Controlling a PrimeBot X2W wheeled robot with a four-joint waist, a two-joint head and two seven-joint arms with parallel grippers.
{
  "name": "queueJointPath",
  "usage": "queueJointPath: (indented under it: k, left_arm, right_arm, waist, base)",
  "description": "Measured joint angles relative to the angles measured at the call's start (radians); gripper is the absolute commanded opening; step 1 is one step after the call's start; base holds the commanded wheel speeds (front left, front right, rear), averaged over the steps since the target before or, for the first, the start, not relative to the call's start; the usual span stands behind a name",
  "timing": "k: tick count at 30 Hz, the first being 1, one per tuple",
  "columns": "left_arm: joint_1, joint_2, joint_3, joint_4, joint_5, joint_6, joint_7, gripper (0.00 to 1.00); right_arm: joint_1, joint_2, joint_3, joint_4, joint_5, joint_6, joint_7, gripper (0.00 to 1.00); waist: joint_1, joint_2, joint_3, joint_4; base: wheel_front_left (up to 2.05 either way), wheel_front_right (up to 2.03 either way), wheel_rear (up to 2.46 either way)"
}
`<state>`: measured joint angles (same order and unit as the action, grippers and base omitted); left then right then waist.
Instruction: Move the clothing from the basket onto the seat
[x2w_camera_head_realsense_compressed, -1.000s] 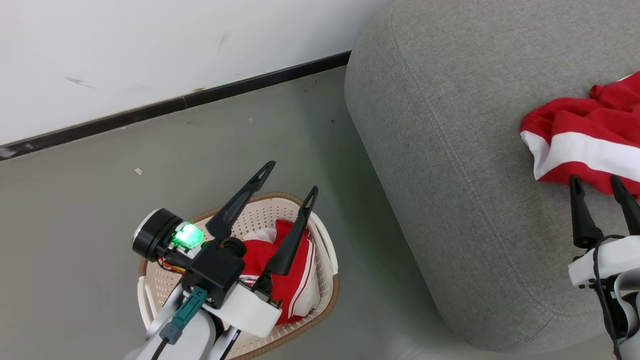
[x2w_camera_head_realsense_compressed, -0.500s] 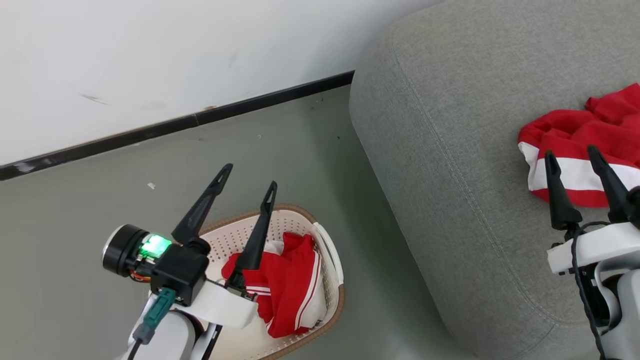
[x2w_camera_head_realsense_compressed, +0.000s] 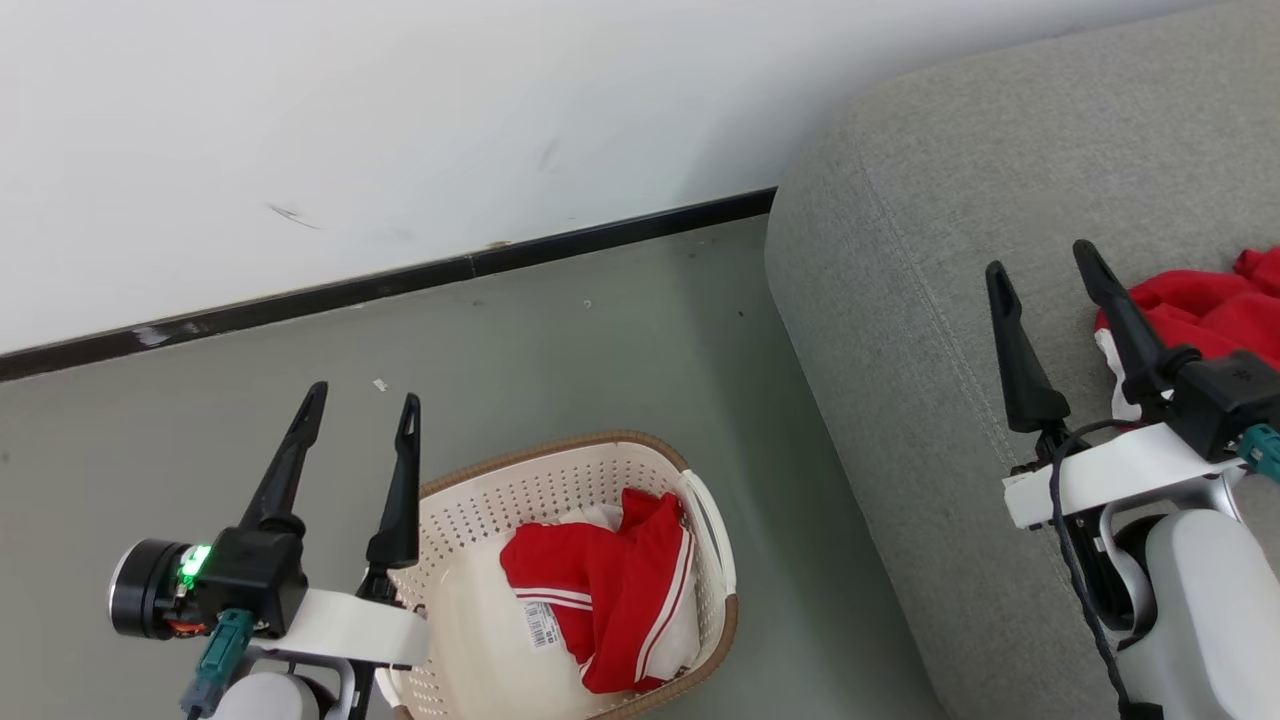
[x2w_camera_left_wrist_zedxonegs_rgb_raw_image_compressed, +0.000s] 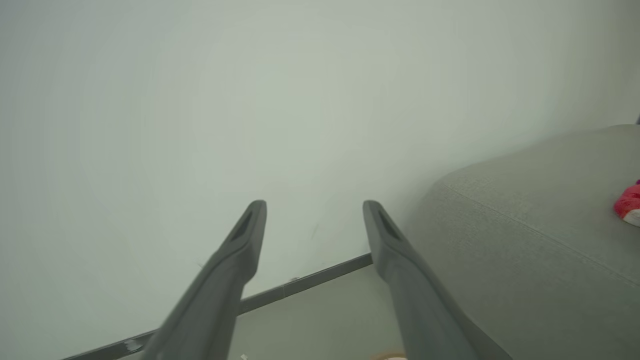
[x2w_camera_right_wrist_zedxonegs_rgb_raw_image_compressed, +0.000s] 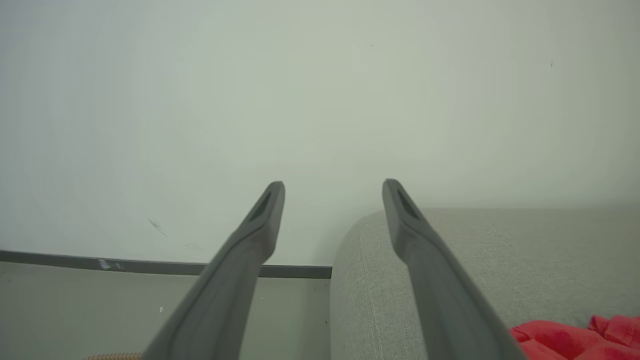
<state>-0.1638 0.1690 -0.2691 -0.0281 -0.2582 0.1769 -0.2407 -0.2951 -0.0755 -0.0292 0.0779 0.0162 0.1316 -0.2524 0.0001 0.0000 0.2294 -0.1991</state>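
Left end effector (x2w_camera_head_realsense_compressed: 364, 392): fingers spread, gap bare, nothing held. It hangs at the left side of the basket (x2w_camera_head_realsense_compressed: 560, 446). In the head view its nearer finger crosses the basket's left rim, and I cannot tell whether it touches. From the left wrist camera the same end effector (x2w_camera_left_wrist_zedxonegs_rgb_raw_image_compressed: 314, 204) points beyond the basket at the wall (x2w_camera_left_wrist_zedxonegs_rgb_raw_image_compressed: 250, 100), tips well parted.

Right end effector (x2w_camera_head_realsense_compressed: 1038, 255): fingers likewise parted and empty. It sits well to the right of the basket, raised over the seat (x2w_camera_head_realsense_compressed: 900, 230). The right wrist camera shows the two tips (x2w_camera_right_wrist_zedxonegs_rgb_raw_image_compressed: 334, 183) apart with only wall and seat corner between them.

Clothing: the red-and-white clothing (x2w_camera_head_realsense_compressed: 610, 585) lies crumpled inside the basket, bunched toward the basket's right wall, with white stripes along its edges. A small barcode label (x2w_camera_head_realsense_compressed: 540, 622) shows on its left fold. A pale patch lies left of it; I cannot tell whether that is fabric or the basket's bottom.

A second red garment (x2w_camera_head_realsense_compressed: 1205, 310) with a white edge lies on the seat, far right of the basket and partly hidden behind the right wrist housing.

The seat is grey fabric with a stitched seam and stands close on the basket's right, a strip of floor (x2w_camera_head_realsense_compressed: 600, 340) between them. The floor under the basket is grey-green. A dark baseboard (x2w_camera_head_realsense_compressed: 600, 235) runs beyond the basket along the foot of the white wall.
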Motion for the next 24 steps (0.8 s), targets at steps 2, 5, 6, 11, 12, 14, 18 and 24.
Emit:
queueJointPath:
  k: [2,5,6,11,12,14,18,24]
  left_arm:
    - [0.018,0.0,0.019,0.004,-0.008,0.007,-0.007,1.0]
    - [0.042,0.0,0.043,0.009,-0.018,0.02,-0.007,1.0]
    - [0.051,-0.001,0.05,0.01,-0.022,0.023,-0.007,1.0]
    - [0.082,-0.001,0.072,0.018,-0.044,0.025,-0.007,1.0]
    - [0.088,-0.002,0.075,0.019,-0.046,0.025,-0.008,1.0]
    - [0.098,-0.002,0.077,0.023,-0.049,0.025,-0.008,1.0]
    - [0.118,-0.006,0.08,0.034,-0.05,0.024,-0.008,1.0]
    - [0.137,-0.008,0.095,0.037,-0.055,0.024,-0.008,1.0]
  right_arm:
    - [0.0,0.005,0.011,-0.002,-0.005,0.0,0.0,1.0]
    - [0.003,0.006,0.012,-0.003,-0.013,0.0,0.0,1.0]
    - [0.005,0.006,0.012,-0.003,-0.017,0.0,0.0,1.0]
    - [0.032,0.008,0.012,-0.006,-0.023,0.0,0.0,1.0]
    - [0.046,0.009,0.013,-0.006,-0.027,0.0,0.0,1.0]
    - [0.072,0.014,0.013,-0.006,-0.027,0.0,0.0,1.0]
    - [0.116,0.018,0.01,-0.007,-0.027,0.0,0.0,1.0]
    - [0.174,0.025,0.0,-0.017,-0.027,0.0,0.0,1.0]
  waist:
    - [0.0,0.0,-0.009,0.014]
    - [0.0,0.0,-0.023,0.035]
    - [0.0,0.0,-0.028,0.042]
    - [0.0,0.0,-0.053,0.076]
    - [-0.0001,0.0,-0.058,0.083]
    - [0.0,0.0,-0.068,0.095]
    - [0.0,0.0,-0.089,0.119]
    - [0.0,0.0,-0.117,0.145]
  base:
    - [0.0,0.0,0.0]
    - [0.0,0.0,0.0]
    - [0.0,0.0,0.0]
    - [0.0,0.0,0.0]
    - [0.0,0.0,0.0]
    - [0.0,0.0,0.0]
    - [0.0,0.0,0.0]
    - [0.0,0.0,0.0]
